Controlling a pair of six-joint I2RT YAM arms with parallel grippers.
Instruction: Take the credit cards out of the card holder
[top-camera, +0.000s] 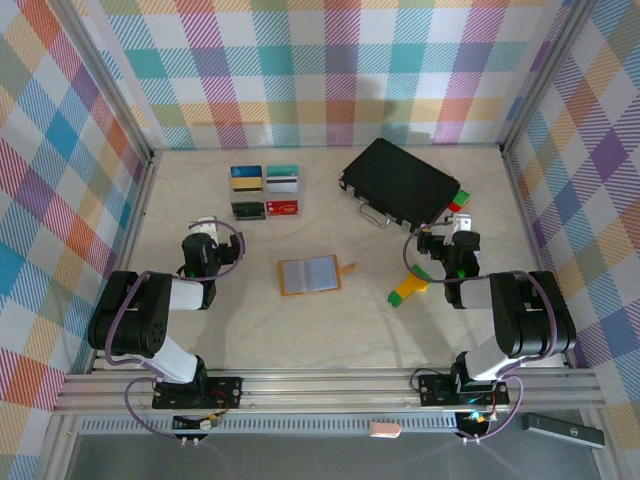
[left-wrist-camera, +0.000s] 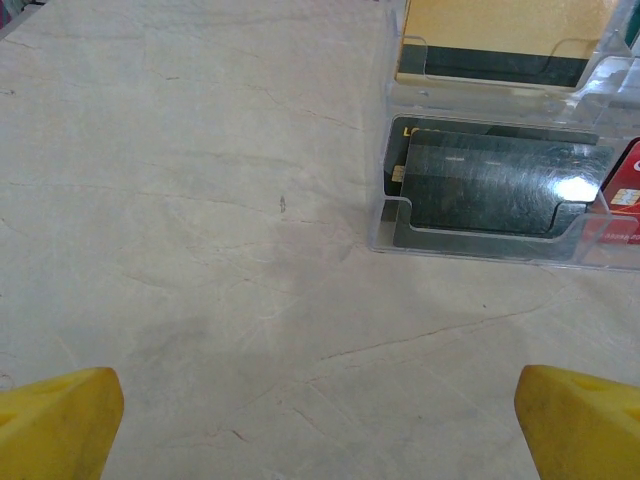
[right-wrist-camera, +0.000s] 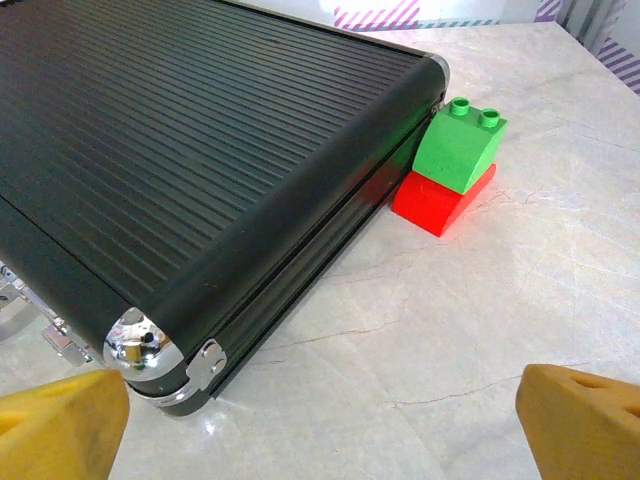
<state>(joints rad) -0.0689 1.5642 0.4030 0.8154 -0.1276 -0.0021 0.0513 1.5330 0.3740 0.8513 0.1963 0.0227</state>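
Note:
The orange-tan card holder (top-camera: 309, 274) lies open and flat mid-table, grey-blue pockets up, strap tab to its right. Whether cards sit in its pockets I cannot tell. Several credit cards lie in a clear tray (top-camera: 265, 192) at the back left: a blue-and-yellow card (top-camera: 246, 177), a teal one (top-camera: 283, 177), a dark one (top-camera: 247, 209) and a red one (top-camera: 283, 207). My left gripper (top-camera: 204, 228) hovers open just left of that tray; its wrist view has the dark card (left-wrist-camera: 495, 185) ahead of the empty gripper (left-wrist-camera: 320, 420). My right gripper (top-camera: 460, 224) is open beside the black case, holding nothing (right-wrist-camera: 320, 420).
A large black hard case (top-camera: 398, 182) with a metal handle lies at the back right; its chrome corner (right-wrist-camera: 140, 340) is close to my right fingers. A green block on a red one (right-wrist-camera: 455, 165) rests against its far corner. A green-and-yellow block (top-camera: 408, 290) lies right of the holder.

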